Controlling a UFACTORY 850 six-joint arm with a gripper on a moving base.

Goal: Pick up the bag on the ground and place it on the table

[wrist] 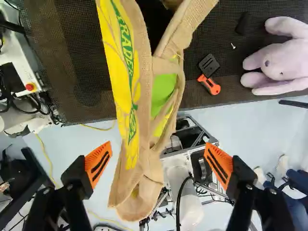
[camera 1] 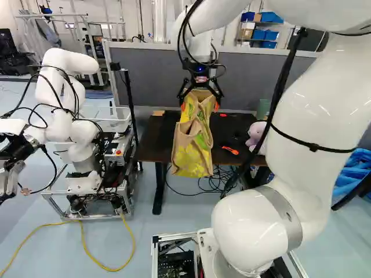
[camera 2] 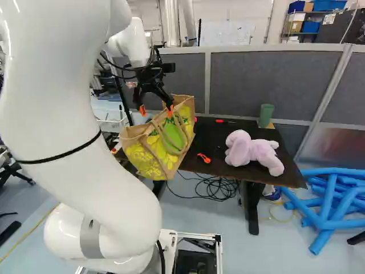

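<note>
White arm (camera 2: 63, 85) is closest, rising from the joint at the foot and reaching out over the work area. Another robot (camera 1: 75, 116) stands off at the left of the left base view; not part of this job.

Dark table (camera 2: 212, 137) is the target, ahead of the base.

Bag (camera 2: 145, 162) is at the near side of the table, up off the floor. Brown and yellow, tilted, mouth slack, part of it sticking out past the near edge. Can't see its underside, so can't confirm how much of it bears on the tabletop.

Gripper (wrist: 158, 156) is open, fingers wide. Orange pads (wrist: 91, 161) are on either side of the bag, with gaps to it in the wrist view. No grip that I can see.

Pink plush (camera 2: 251, 151) lies farther along the tabletop, well apart from the bag. Green cup (camera 2: 266, 116) stands near the back edge. Orange cutter (wrist: 210, 84) lies just beside the bag in the wrist view.

Status, my read: lift done, carry done, release looks done. Left: make sure it's stable, then back the fingers off without snagging a handle. Main risk is the overhang; it could tip off the edge. If it does slide, regrip and set it farther in.
</note>
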